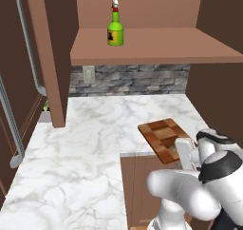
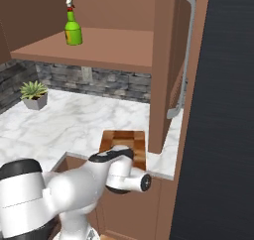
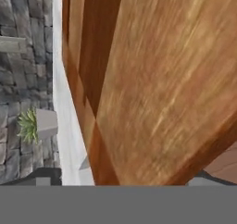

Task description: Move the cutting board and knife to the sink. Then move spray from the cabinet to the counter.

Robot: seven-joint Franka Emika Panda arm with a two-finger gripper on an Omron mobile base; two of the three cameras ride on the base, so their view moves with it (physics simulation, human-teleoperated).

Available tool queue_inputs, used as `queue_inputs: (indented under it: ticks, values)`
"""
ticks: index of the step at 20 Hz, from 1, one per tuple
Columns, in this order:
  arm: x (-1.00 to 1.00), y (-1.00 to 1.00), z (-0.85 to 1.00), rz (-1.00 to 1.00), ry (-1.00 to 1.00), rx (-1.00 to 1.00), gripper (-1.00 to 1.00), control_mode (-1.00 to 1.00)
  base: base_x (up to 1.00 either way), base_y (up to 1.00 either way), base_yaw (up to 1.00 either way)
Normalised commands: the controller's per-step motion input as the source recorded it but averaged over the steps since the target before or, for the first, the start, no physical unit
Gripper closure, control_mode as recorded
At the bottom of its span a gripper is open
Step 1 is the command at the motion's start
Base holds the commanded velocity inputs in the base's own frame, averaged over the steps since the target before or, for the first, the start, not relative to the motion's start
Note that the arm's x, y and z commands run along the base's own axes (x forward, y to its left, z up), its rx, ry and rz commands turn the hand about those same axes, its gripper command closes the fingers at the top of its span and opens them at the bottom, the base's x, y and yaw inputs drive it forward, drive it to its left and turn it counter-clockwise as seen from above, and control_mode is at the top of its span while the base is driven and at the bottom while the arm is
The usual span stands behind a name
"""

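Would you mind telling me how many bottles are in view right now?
1. The green spray stands upright on the shelf of the open cabinet, above the counter. Others could be hidden behind the cabinet's side panels.

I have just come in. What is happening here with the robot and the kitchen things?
The white arm is reaching down to the cutting board, which lies at the near edge of the marble counter. The pincer is open and has not lifted the board; in the hand view its wood is very close in front. The green spray stands upright on the shelf of the open cabinet above. A small potted plant sits near the stone back wall.
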Motion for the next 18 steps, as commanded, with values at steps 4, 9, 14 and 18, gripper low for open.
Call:
queue_inputs:
  ticks: [4, 9, 14, 18]
  values:
    - [0.31, 0.07, 0.0, -0.03, 0.1, 0.0, 1.0, -1.0, 0.0, 0.0, 0.0]
    - [0.04, 0.02, -0.08, -0.03, 0.03, 0.0, 1.0, -1.0, 0.0, 0.0, 0.0]
    - [-0.18, 0.06, -0.42, -0.01, 0.0, 0.0, 1.0, -1.0, 0.0, 0.0, 0.0]
    - [-0.25, 0.07, -0.07, 0.0, -0.07, -0.01, 1.0, -1.0, 0.0, 0.0, 0.0]
